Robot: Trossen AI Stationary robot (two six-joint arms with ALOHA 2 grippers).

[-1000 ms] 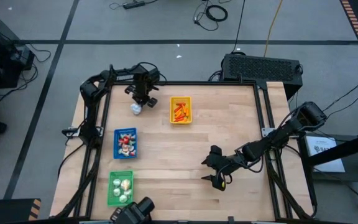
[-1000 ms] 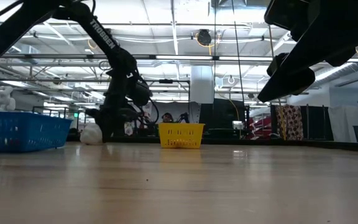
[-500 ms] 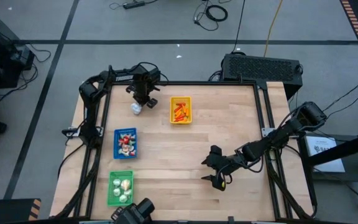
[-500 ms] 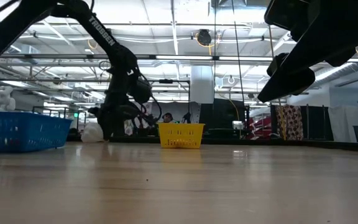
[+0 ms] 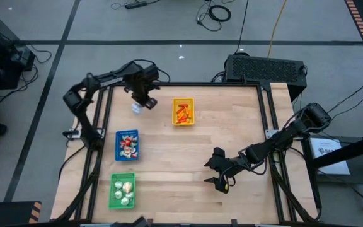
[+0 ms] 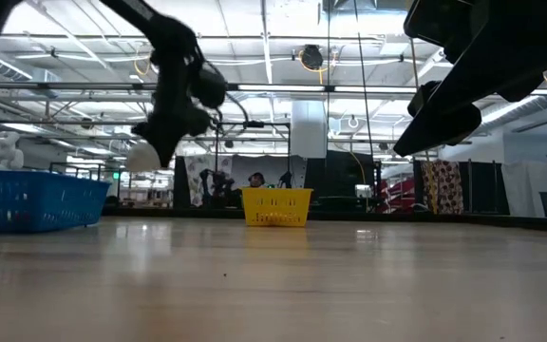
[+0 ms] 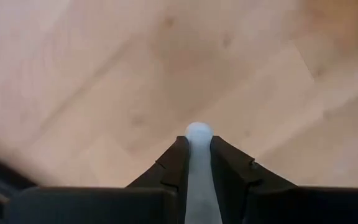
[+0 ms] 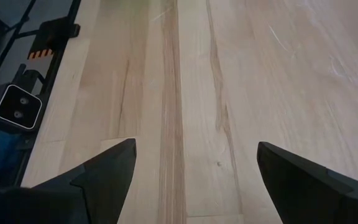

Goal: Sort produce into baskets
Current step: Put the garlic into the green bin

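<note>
Left gripper (image 5: 138, 104) pinches a whitish garlic bulb (image 5: 136, 108), fingers pressed against both its sides; wrist view shows the bulb (image 7: 198, 132) protruding just past the fingertips (image 7: 178, 149). Low view: bulb (image 6: 141, 157) is lifted clear of the wooden table (image 5: 232, 132), hanging under the gripper (image 6: 155, 147). Yellow basket (image 5: 183, 111) with orange-red pieces lies just beside the gripper; blue basket (image 5: 127, 144) sits below it in the high view, green basket (image 5: 123, 190) farther off at the near edge. Right gripper (image 5: 218, 169) waits well apart over bare table, fingers (image 8: 104, 171) spread wide, holding nothing.
</note>
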